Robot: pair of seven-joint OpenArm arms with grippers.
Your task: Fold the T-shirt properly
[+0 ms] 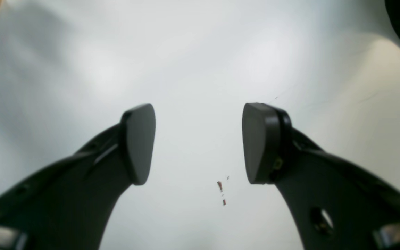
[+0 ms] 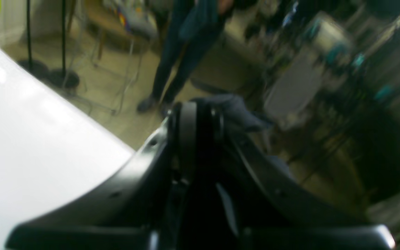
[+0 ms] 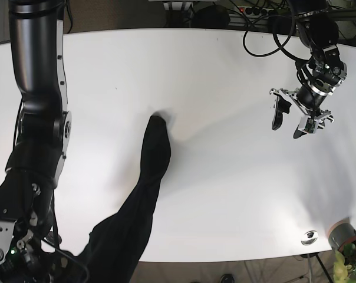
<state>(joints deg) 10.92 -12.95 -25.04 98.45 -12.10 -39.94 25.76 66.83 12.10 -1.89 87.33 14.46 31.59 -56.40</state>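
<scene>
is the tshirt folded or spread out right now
Neither: the T-shirt is bunched into a long strip, trailing off the table's near edge, one end apparently pinched in the right gripper.

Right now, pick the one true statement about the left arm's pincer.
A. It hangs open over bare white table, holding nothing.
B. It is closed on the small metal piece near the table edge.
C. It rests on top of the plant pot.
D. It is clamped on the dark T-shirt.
A: the left pincer has its pads wide apart with only bare white table between them, while the dark T-shirt lies far across the table.
</scene>
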